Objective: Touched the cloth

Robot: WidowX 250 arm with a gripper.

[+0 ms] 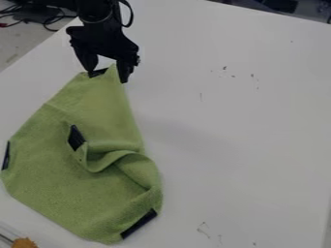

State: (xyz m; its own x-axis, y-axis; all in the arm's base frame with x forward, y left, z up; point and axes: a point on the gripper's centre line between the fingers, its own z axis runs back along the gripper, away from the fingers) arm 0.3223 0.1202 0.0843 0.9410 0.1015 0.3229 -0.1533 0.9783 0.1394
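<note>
Tool (108, 77) wide, astride upper corner of cloth (55, 179), likely so it can touch or pinch there. Cloth spread on surface (246, 140), middle rumpled.

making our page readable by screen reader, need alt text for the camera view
A black robot gripper, its fingers apart, is at the top corner of a rumpled green cloth with black patches. The cloth lies on a white table, its middle bunched into folds; something orange-brown shows at the lower left.
</note>
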